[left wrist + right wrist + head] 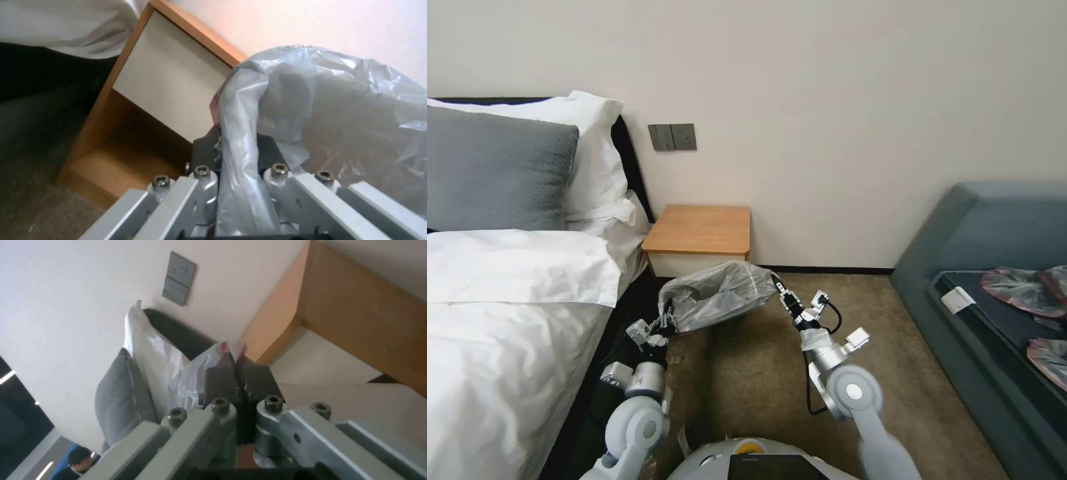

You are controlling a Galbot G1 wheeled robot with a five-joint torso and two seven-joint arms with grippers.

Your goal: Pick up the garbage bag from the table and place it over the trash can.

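Now both grippers, left gripper (668, 323); right gripper (776, 283), pinch wrinkly garbage bag (720, 293)

You are getting soft, even room light in the head view, with no hard shadows on the wall (840, 100). Both wrist views are looking blurry; the left one is glaring pale on the garbage bag (320, 110), and the near metal is staying unfocused.

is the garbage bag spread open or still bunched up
Spread open: the garbage bag hangs stretched between the left gripper and right gripper, its mouth gaping.
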